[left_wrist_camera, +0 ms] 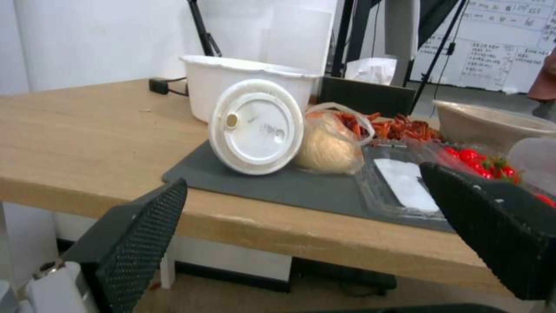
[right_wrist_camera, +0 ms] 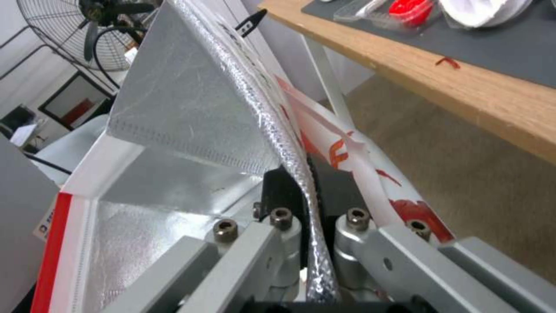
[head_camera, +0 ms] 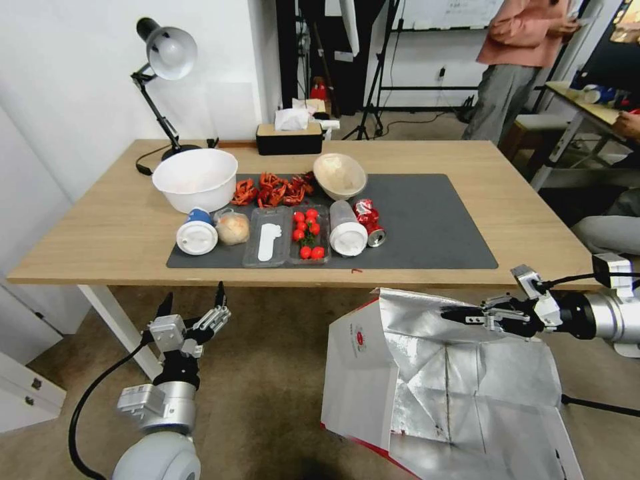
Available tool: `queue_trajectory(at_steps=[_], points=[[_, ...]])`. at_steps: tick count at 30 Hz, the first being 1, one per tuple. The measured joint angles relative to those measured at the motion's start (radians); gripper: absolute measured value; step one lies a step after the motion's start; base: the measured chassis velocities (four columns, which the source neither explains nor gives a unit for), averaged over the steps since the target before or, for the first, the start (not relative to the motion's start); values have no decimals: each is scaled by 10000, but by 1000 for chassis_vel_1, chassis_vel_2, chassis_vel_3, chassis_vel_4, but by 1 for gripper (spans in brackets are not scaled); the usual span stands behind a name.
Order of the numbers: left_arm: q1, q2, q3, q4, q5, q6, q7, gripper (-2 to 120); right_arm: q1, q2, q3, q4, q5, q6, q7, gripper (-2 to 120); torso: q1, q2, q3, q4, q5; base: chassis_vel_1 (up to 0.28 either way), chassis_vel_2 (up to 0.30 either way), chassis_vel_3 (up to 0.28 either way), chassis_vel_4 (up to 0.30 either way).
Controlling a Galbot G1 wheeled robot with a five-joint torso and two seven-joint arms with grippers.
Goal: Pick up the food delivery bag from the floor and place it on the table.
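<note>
Our right gripper (head_camera: 460, 313) pinches the bag's (head_camera: 427, 380) rim below the table (head_camera: 100, 227); our left gripper (head_camera: 193, 303) gapes wide beside that bag.

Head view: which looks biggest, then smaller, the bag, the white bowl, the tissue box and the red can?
1. Bag, by far, though it is nearest the camera, gripped by the right gripper.
2. White bowl.
3. Tissue box, which sits farther back.
4. Red can.
</note>
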Motion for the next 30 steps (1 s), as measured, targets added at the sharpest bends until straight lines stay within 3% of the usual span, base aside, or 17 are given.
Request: queue_trajectory(at_steps=[12, 30], points=[[39, -1, -34, 43, -52, -192, 60, 100, 11, -5, 0, 1, 5, 0, 18, 0, 231, 535, 311, 0, 0, 0, 0, 0, 0], [86, -30, -45, -8, -17, -277, -45, 100, -77, 23, 88, 33, -1, 3, 6, 0, 226, 528, 310, -1, 1, 0, 0, 0, 0]])
